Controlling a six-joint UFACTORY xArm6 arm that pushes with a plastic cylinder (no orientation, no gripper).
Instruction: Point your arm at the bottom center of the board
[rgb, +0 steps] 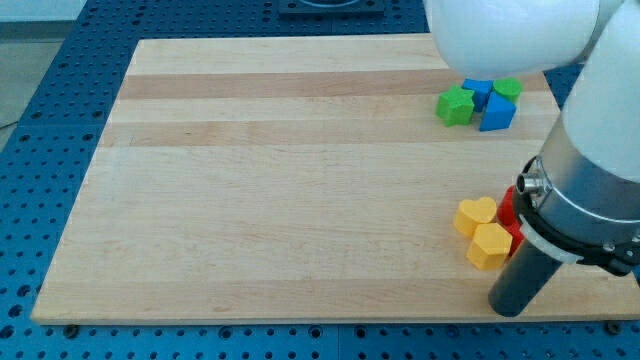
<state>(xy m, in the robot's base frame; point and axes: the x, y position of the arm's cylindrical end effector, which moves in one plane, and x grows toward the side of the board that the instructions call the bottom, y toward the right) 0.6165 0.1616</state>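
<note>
My tip (508, 310) is the lower end of the dark rod, resting on the wooden board (290, 180) near its bottom right edge. It sits just below and right of a yellow hexagon block (489, 246). A yellow heart block (475, 215) lies above that one. A red block (509, 214) is partly hidden behind the arm, right of the yellow ones. At the top right, a green block (456, 105), a blue block (497, 113), a second blue block (477, 91) and a second green block (508, 89) are clustered together.
The white and grey arm body (590, 170) covers the right side of the view and hides part of the board. A blue perforated table (50, 110) surrounds the board on all sides.
</note>
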